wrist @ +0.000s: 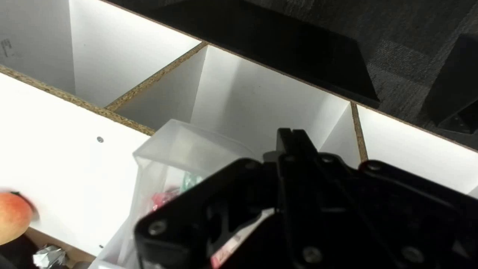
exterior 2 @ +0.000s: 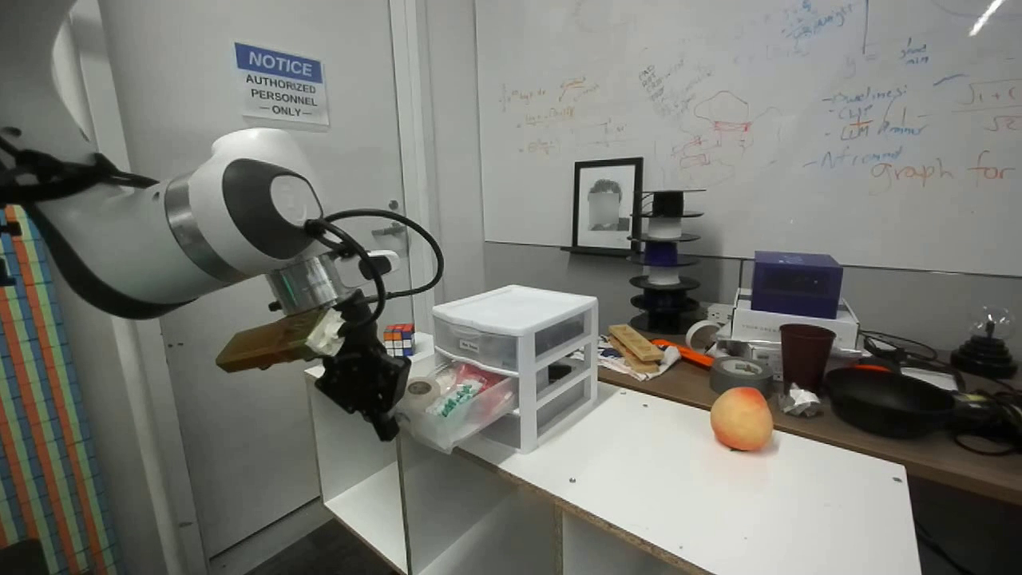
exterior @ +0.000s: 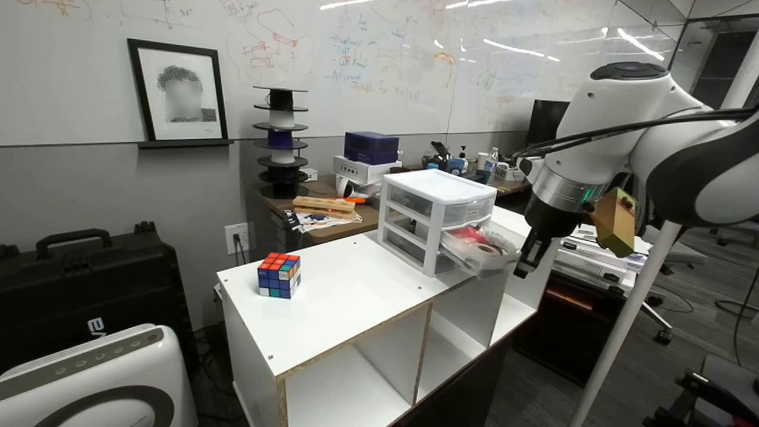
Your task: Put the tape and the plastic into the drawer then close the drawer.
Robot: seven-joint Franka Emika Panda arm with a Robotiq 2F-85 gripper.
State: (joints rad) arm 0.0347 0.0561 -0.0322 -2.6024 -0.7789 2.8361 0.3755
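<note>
The drawer [exterior: 483, 267] is pulled out of the small white three-drawer unit [exterior 2: 519, 307]. It seems to be the middle level, with another level beneath. It also shows in an exterior view [exterior 2: 447, 435] and in the wrist view [wrist: 201, 145]. The tape roll [exterior: 489, 249] lies inside it, also visible here [exterior 2: 421, 389]. The plastic packaging [exterior 2: 463, 397], clear with red and green, lies beside the tape. My gripper [exterior: 525, 270] is shut and empty, just outside the drawer's front, also seen here [exterior 2: 387, 431]. In the wrist view, its fingers [wrist: 292, 131] meet and hide part of the drawer. Contact cannot be told.
The unit stands on a white open-front shelf [exterior: 338, 320], near its front edge. A Rubik's cube [exterior: 278, 276] and a peach [exterior 2: 741, 419] stand on the shelf top. A grey tape roll [exterior 2: 741, 375], a cup and a pan [exterior 2: 886, 403] sit on the brown desk behind.
</note>
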